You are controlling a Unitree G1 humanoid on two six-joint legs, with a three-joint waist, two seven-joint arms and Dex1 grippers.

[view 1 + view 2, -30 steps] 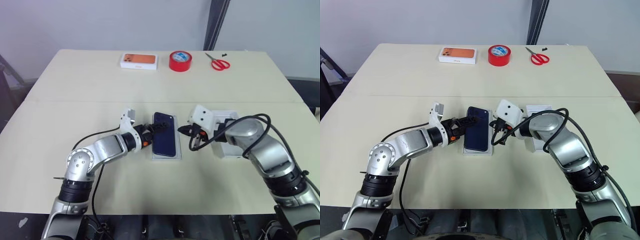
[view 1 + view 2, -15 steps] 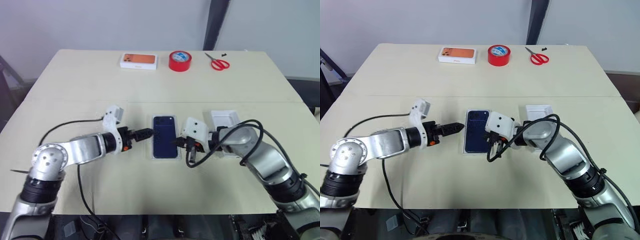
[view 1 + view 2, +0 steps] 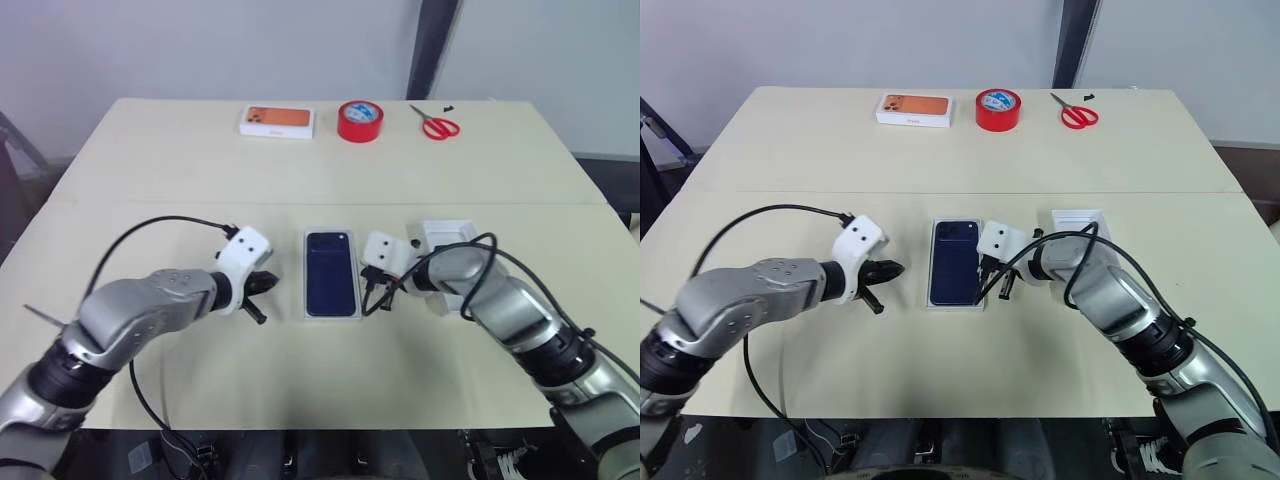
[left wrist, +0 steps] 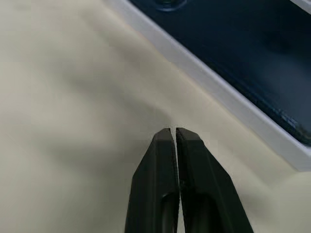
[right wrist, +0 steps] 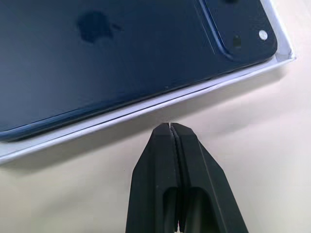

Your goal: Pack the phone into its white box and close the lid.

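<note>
The dark blue phone (image 3: 332,272) lies flat, camera side up, inside the white box (image 3: 332,315), whose rim shows all around it. My left gripper (image 3: 270,284) is shut and empty, a little to the left of the box with bare table between; in the left wrist view its fingertips (image 4: 165,138) are pressed together short of the box rim (image 4: 218,92). My right gripper (image 5: 170,127) is shut and empty, close beside the box's right rim (image 5: 146,114). A shallow white tray, apparently the lid (image 3: 447,235), lies open side up behind my right arm.
At the table's far edge stand a white box picturing an orange phone (image 3: 278,121), a red tape roll (image 3: 360,121) and red scissors (image 3: 435,125). A seam (image 3: 150,203) runs across the tabletop.
My left gripper let go at the phone, shut, rolled and drew back to the left. My right gripper sank to the table beside the box's right edge.
</note>
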